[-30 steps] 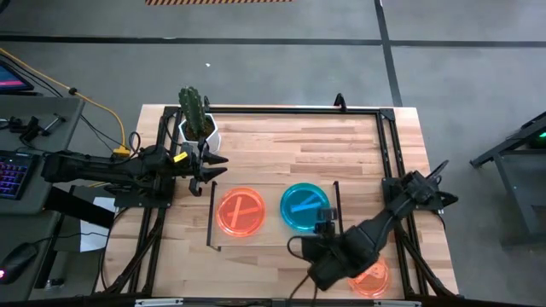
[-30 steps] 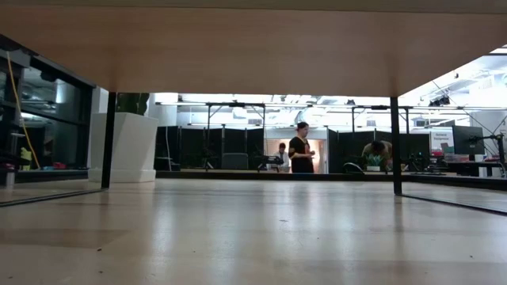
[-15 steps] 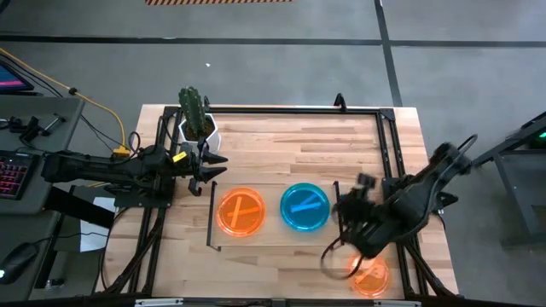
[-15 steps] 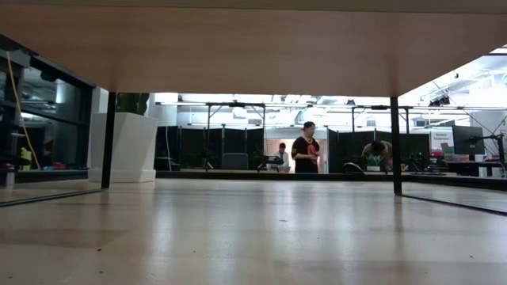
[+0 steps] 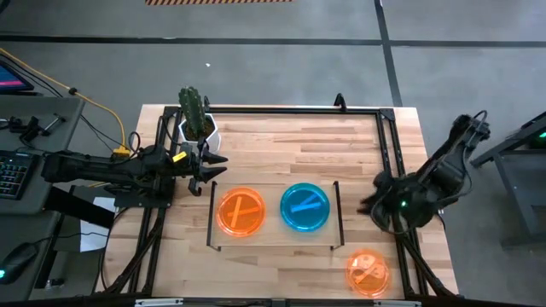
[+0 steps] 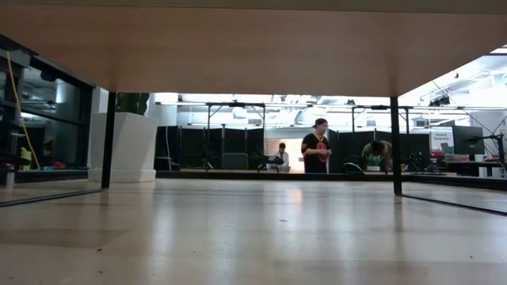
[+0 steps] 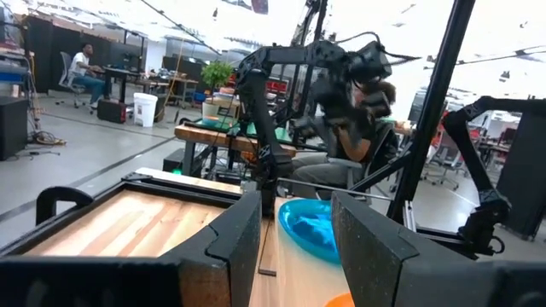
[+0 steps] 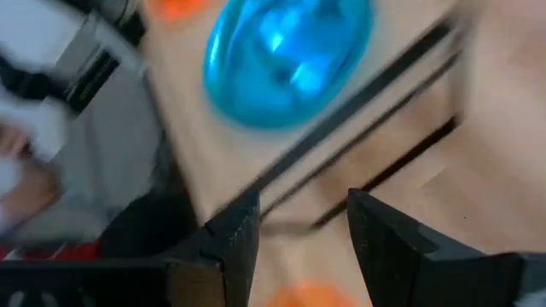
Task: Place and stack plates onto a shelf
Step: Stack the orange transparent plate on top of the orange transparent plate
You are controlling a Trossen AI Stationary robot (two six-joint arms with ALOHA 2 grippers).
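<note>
The shelf (image 5: 273, 239) is a low light-wood board with a thin black rail at each short end. An orange plate (image 5: 241, 211) and a teal plate (image 5: 304, 206) lie flat on it, side by side. A second orange plate (image 5: 368, 273) lies on the table near the near right corner. My left gripper (image 5: 220, 166) hovers open just beyond the shelf's left rail, beside the cactus pot. My right gripper (image 5: 367, 205) is open, to the right of the shelf's right rail, and its wrist view looks down on the teal plate (image 8: 290, 60).
A white cactus pot (image 5: 198, 128) stands at the far left of the table, close to my left gripper. The black table frame (image 5: 388, 153) runs along the edges. Bare wood lies beyond the shelf toward the far edge. People move in the room behind the table (image 6: 317, 150).
My right arm has drawn back from the near right side of the teal plate, swinging fast toward the table's right edge and uncovering the orange plate on the table. The plates have stayed in place.
</note>
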